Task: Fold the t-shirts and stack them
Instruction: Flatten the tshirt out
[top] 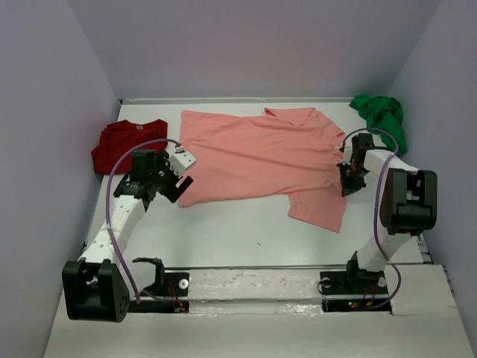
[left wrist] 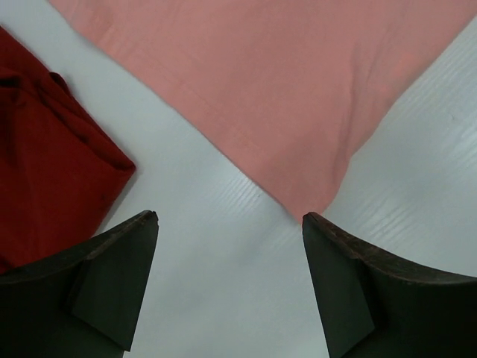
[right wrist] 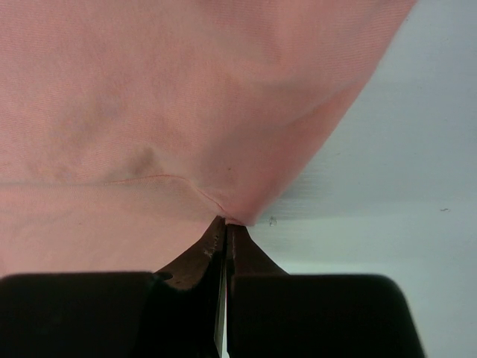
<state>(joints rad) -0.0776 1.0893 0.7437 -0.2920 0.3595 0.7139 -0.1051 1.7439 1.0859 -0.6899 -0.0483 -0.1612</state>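
The salmon-pink t-shirt (top: 261, 156) lies spread flat across the middle of the table, collar to the right. My left gripper (top: 181, 186) is open just off its near-left corner. In the left wrist view that corner (left wrist: 302, 201) lies close to my right finger, with bare table between the jaws (left wrist: 229, 216). My right gripper (top: 348, 181) is shut on the pink shirt's right edge by the sleeve, and the cloth (right wrist: 149, 97) gathers into the fingertips (right wrist: 226, 222). The dark red t-shirt (top: 123, 145) lies folded at the back left and also shows in the left wrist view (left wrist: 45, 171). The bright green t-shirt (top: 381, 115) lies crumpled at the back right.
Grey walls close in the white table (top: 238, 231) on the left, back and right. Both arm bases sit on a rail (top: 253, 283) along the near edge. The red shirt lies close to my left arm's far-left side.
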